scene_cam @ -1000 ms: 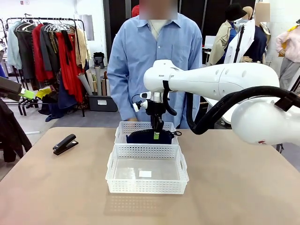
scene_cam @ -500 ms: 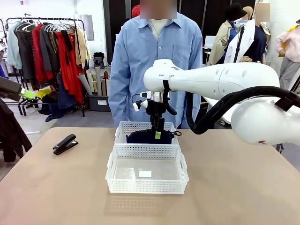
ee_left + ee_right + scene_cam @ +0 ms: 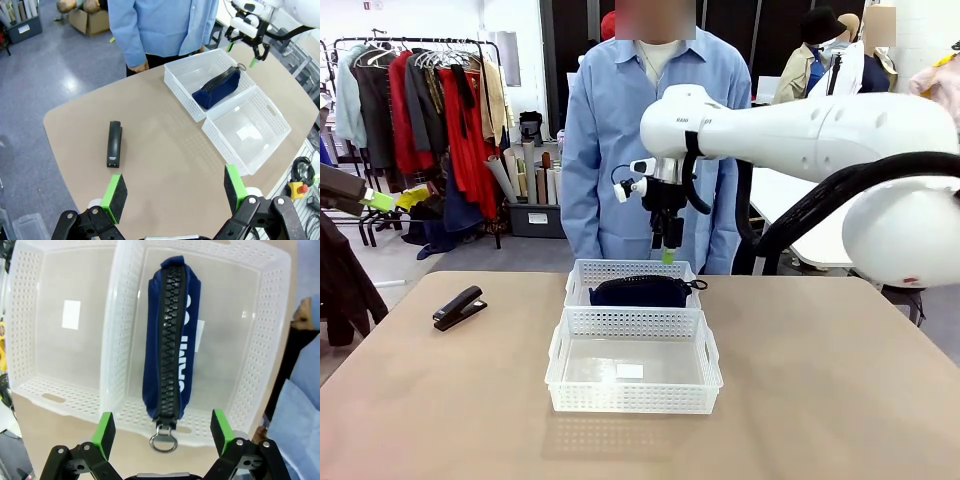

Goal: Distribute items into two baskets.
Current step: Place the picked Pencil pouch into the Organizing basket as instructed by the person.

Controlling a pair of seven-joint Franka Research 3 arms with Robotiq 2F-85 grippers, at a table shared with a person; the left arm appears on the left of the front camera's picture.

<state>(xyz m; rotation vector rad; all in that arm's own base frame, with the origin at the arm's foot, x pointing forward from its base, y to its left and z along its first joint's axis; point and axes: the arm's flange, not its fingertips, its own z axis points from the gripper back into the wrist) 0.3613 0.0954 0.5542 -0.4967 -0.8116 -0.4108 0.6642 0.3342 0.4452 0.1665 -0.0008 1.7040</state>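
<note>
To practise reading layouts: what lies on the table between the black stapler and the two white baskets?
Nothing: bare tabletop runs from the stapler to the baskets, as front and left wrist views show.

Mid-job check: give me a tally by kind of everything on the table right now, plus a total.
White perforated plastic baskets: 2 (far basket, near basket)
Dark navy fabric zip pouch: 1, lying in the far basket
Black stapler: 1, outside both baskets
Total: 4
</note>
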